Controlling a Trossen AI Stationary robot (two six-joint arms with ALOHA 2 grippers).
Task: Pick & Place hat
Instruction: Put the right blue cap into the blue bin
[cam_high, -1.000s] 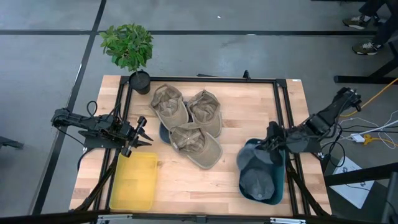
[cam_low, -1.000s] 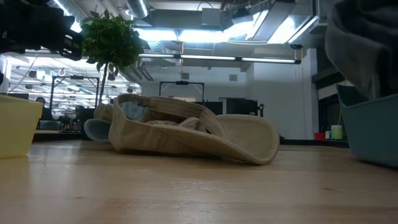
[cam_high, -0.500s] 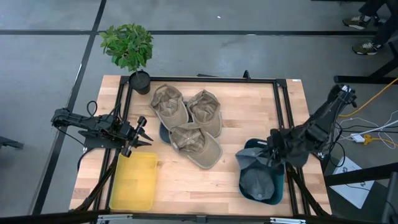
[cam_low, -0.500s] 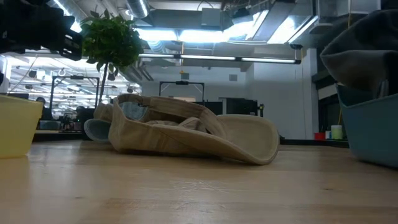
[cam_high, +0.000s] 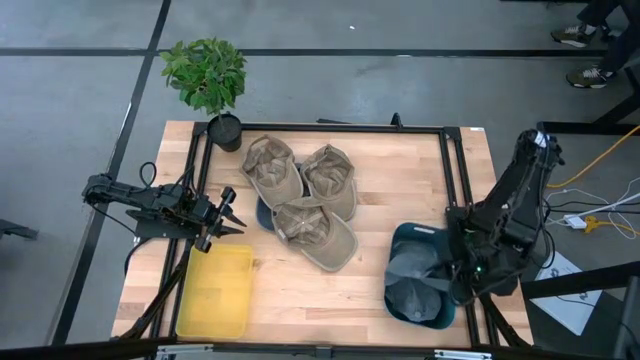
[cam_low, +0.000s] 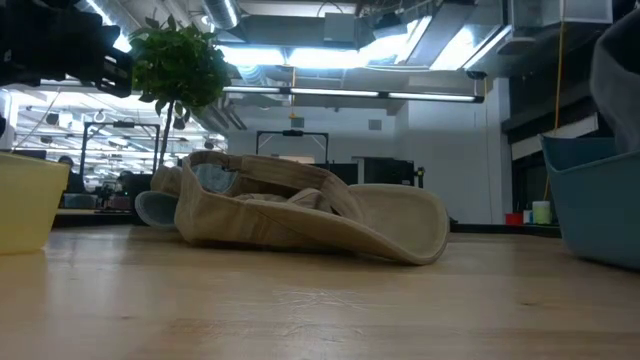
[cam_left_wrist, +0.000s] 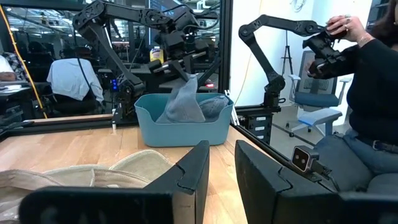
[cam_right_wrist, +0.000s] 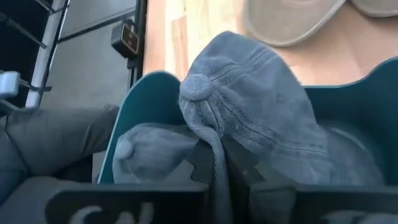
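1. From above, my right jaws hang over the teal bin at the near right of the worktop, pinching a grey hat that drapes into the bin onto another grey hat. My left jaws wait at the left edge, just beyond the yellow tray. Three tan hats lie clustered mid-worktop, and a potted plant stands at the far left corner.

2. At table height, a tan hat lies brim-out across the middle, the yellow tray at the left edge, the teal bin at the right, with grey cloth hanging above it.

3. My left wrist camera shows my fingers spread with a gap between them, holding nothing. Across the worktop the grey hat dangles over the teal bin. A seated person is beyond the table.

4. My right wrist camera shows the grey hat crown-up, cloth nipped between my fingers, above the teal bin.
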